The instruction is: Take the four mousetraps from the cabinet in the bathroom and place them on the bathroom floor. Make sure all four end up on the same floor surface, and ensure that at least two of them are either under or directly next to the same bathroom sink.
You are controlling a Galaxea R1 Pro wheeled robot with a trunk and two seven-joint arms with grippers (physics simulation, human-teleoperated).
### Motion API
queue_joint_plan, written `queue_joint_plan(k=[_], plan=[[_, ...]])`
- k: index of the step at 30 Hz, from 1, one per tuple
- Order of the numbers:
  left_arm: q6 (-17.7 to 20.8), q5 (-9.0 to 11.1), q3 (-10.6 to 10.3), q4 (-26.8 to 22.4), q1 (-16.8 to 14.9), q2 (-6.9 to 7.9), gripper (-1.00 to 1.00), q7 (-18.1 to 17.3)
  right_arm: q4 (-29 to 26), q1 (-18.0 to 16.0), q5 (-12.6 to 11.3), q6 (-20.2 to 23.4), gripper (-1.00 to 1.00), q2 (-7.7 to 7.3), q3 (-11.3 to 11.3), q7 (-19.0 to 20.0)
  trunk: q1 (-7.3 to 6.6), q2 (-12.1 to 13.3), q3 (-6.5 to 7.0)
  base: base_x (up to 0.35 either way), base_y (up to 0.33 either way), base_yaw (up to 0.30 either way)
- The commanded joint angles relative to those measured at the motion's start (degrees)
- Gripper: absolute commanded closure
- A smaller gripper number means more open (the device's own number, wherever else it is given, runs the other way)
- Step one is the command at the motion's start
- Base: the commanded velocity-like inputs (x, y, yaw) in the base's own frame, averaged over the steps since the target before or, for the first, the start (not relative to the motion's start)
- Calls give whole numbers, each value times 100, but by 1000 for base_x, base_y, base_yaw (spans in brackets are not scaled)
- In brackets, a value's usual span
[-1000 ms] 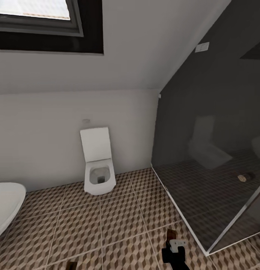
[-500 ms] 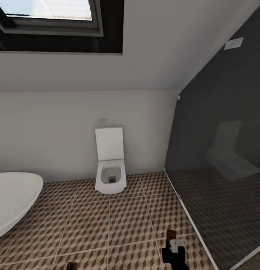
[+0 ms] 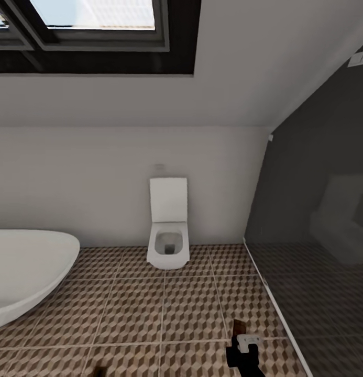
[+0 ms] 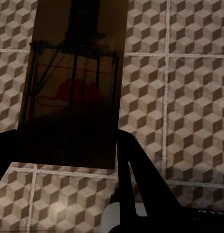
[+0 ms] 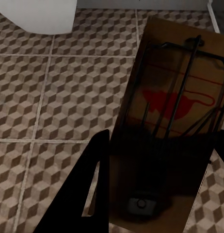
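Left gripper [image 4: 68, 160] clamps a flat wooden mousetrap [image 4: 73, 82] with dark wire and red spot. Right gripper [image 5: 155, 189] clamps a second mousetrap [image 5: 175, 116]. Both hang above the cube-patterned bathroom floor [image 3: 150, 309]; white toilet [image 3: 168, 246] ahead.

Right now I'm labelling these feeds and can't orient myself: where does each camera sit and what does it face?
Head view: on the robot's head, facing the toilet, bathtub and bathroom floor; right gripper at the bottom.
Left wrist view: on the left arm, looking down at tiles; left gripper holds a mousetrap.
Right wrist view: on the right arm, tiles below; second mousetrap held.
Both wrist views share cube-pattern tiles.
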Motion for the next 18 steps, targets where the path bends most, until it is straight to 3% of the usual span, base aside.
queue_joint_plan(k=[1,6,18], plan=[[-13,23,-49,1,-5,0,100,29,6,-5,-56,-19,100,0,52,5,3,-12,-12,0,0,215],[-13,23,-49,1,-5,0,100,29,6,-5,-56,-19,100,-1,52,5,3,-12,-12,0,0,107],[-13,23,-49,-3,-5,0,100,29,6,-5,-56,-19,100,-1,52,5,3,-12,-12,14,0,6]])
